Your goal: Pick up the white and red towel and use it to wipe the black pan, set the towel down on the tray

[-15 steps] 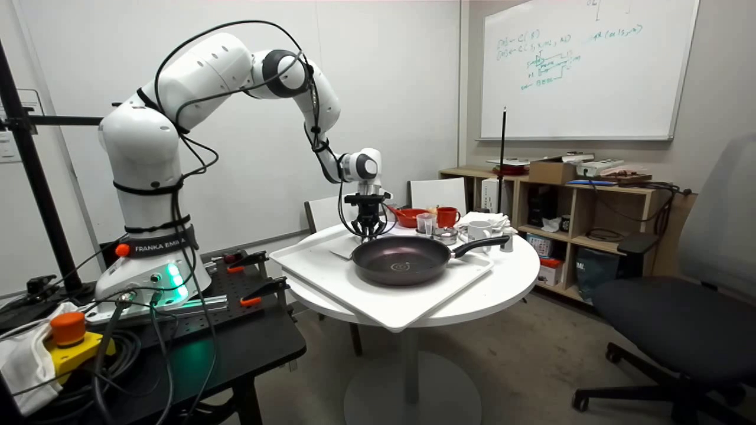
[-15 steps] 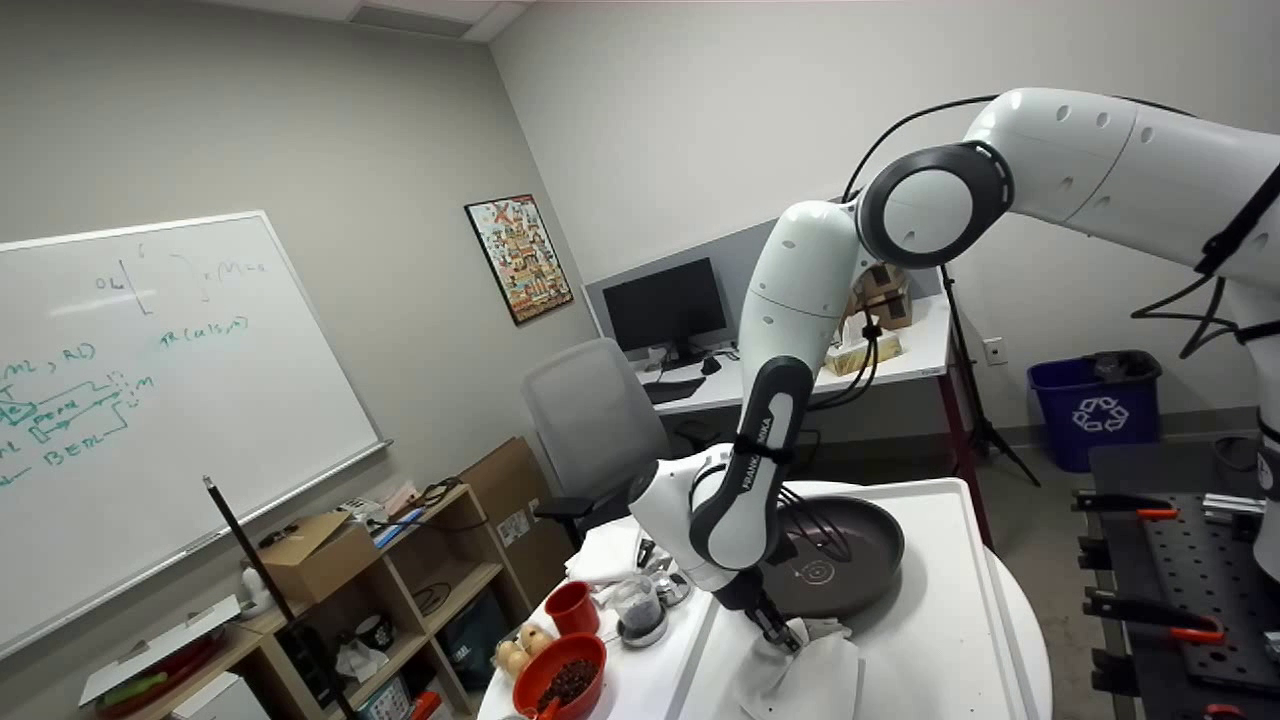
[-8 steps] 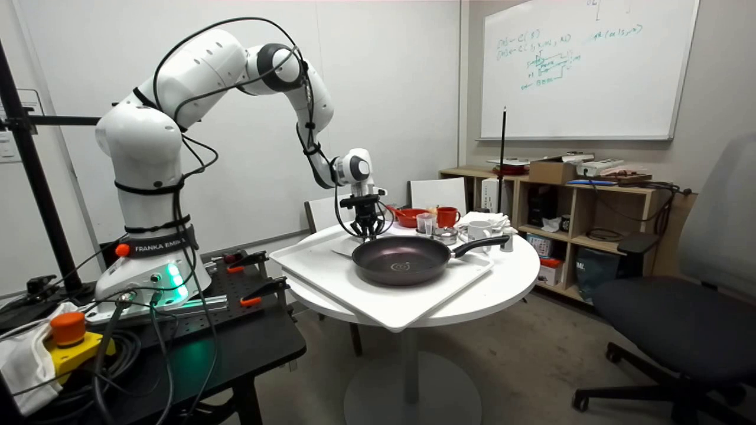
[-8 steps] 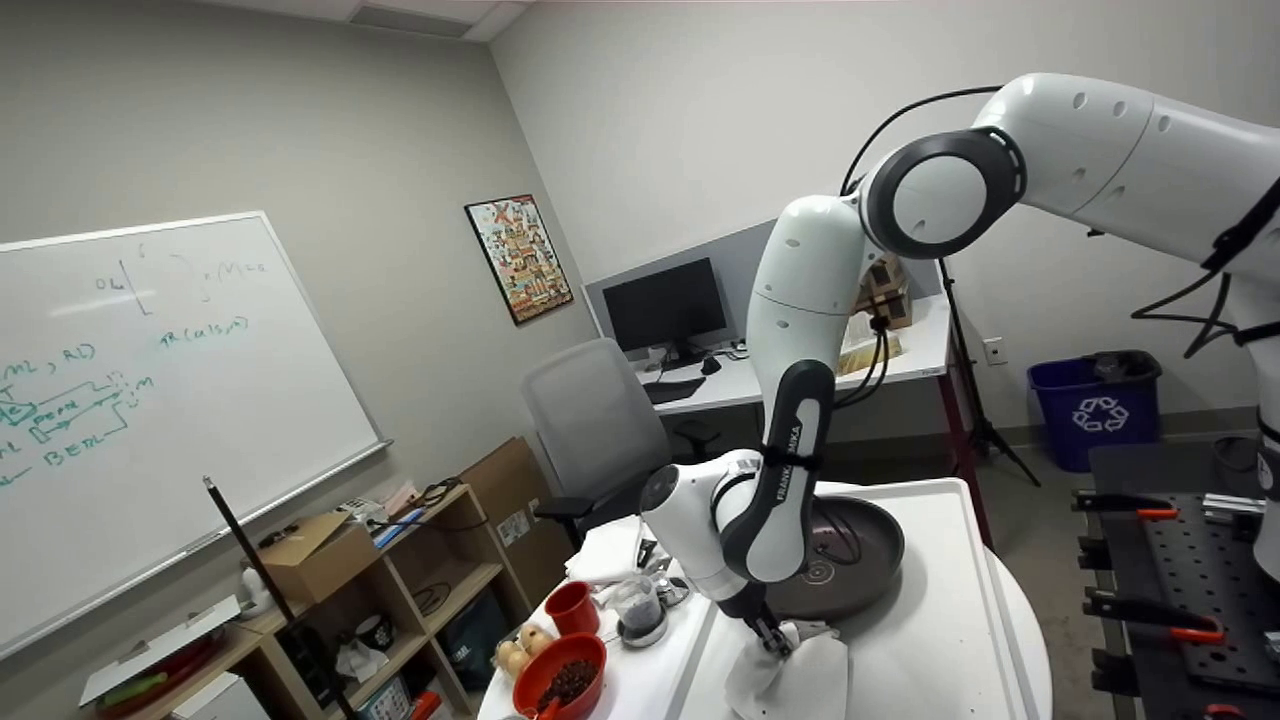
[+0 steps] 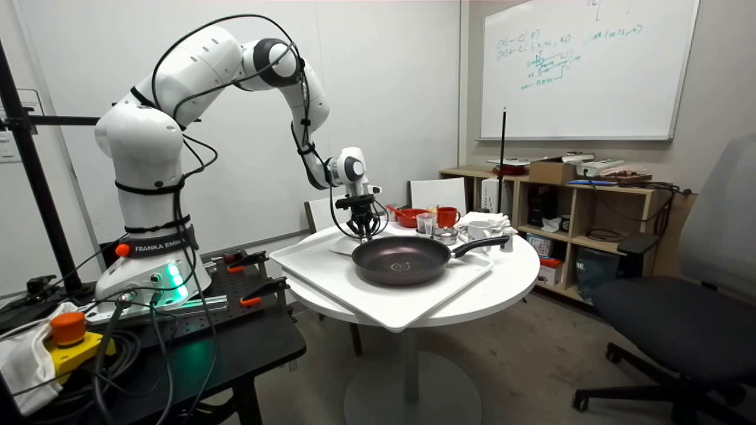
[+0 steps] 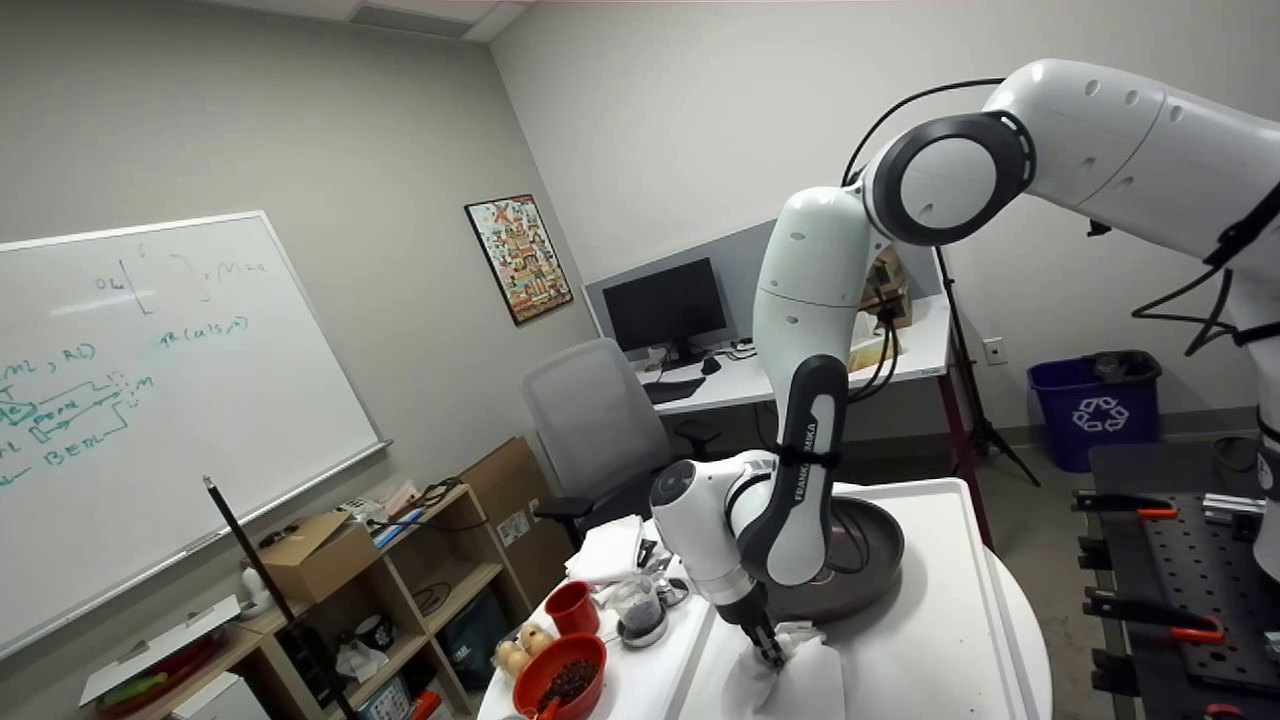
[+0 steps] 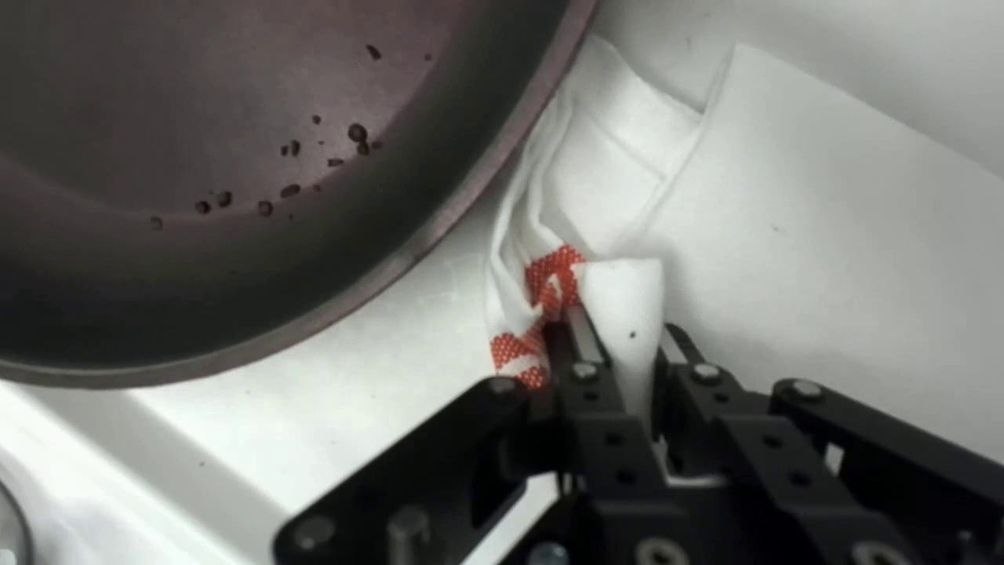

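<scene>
A white robot arm arches over a round white worktop, its jaws pressed in from both sides on a gathered fold of the white and red towel. The cloth puffs up between them in the wrist view, and patches of its red pattern show just outside one side of the grip. The rest of the towel spreads over the tray, just beside the black pan; whether fabric and rim touch cannot be told. The pan sits level on the tray, its dark handle extending over the tray's edge in front of a white mug (dark crumbs, seen from the wrist, dot the pan's inside near the curved wall). In an exterior view, a red mug, a red bowl of dark bits and several round tan objects share the worktop beside the tray, near a clear cup and a folded white pile. A whiteboard with green handwriting shows in both exterior views; an office chair stands near the worktop, a blue bin with a recycling mark farther off.
</scene>
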